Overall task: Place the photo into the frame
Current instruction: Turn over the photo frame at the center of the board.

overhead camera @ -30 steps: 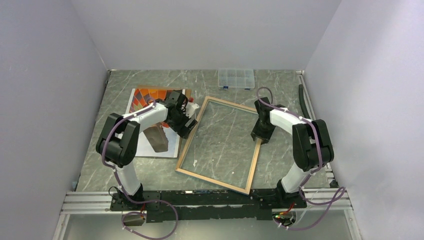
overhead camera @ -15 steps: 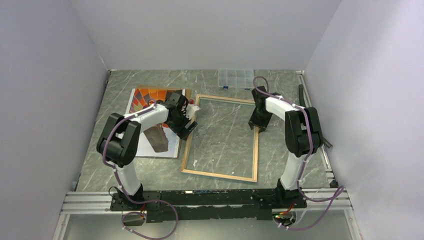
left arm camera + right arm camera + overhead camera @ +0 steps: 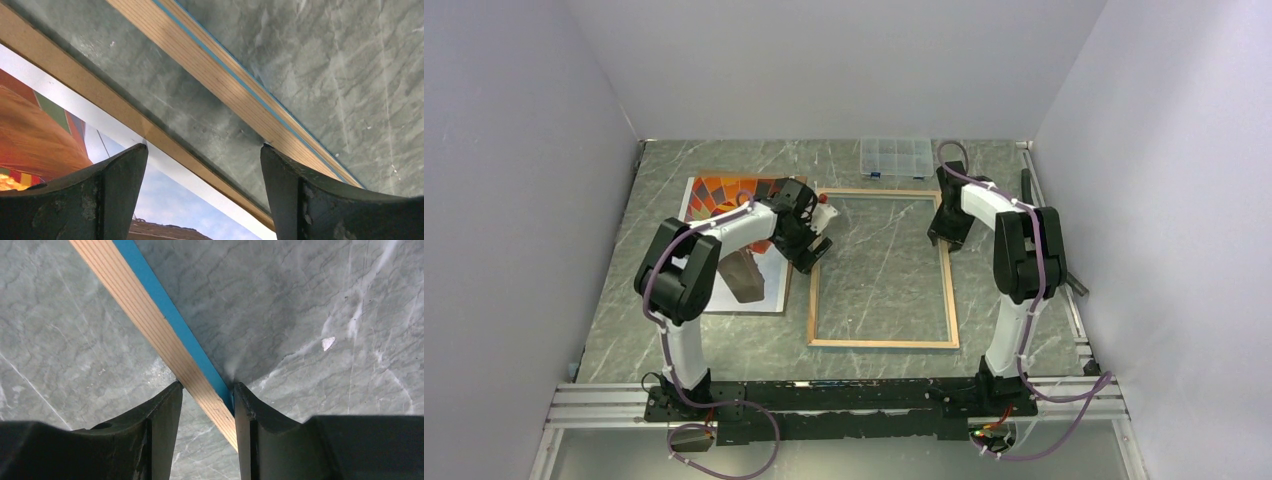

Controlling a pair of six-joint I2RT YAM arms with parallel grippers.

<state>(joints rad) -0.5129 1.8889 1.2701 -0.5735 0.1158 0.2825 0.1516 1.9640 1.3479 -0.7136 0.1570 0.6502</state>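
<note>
The frame (image 3: 812, 290) lies flat at the table's middle, tan wood side up, square to the table edges. The photo (image 3: 724, 195) lies picture up to its left, on a brown backing board (image 3: 100, 100). My left gripper (image 3: 809, 245) is open over the gap between the photo's right edge and the frame's left rail. In the left wrist view (image 3: 203, 147) its jaws hold nothing, and the rail (image 3: 220, 75) runs past them. My right gripper (image 3: 944, 238) is on the frame's right rail near its far end. In the right wrist view (image 3: 207, 385) the jaws are closed on the rail (image 3: 145, 310).
A small clear compartment box (image 3: 896, 157) stands at the back, just beyond the frame's far rail. Grey walls close in the table at the left, back and right. A black cable (image 3: 1027, 195) runs along the right edge.
The frame has swung from a tilt to square with the table and shifted right. My right gripper moved back with its right rail. My left gripper moved a little right.
</note>
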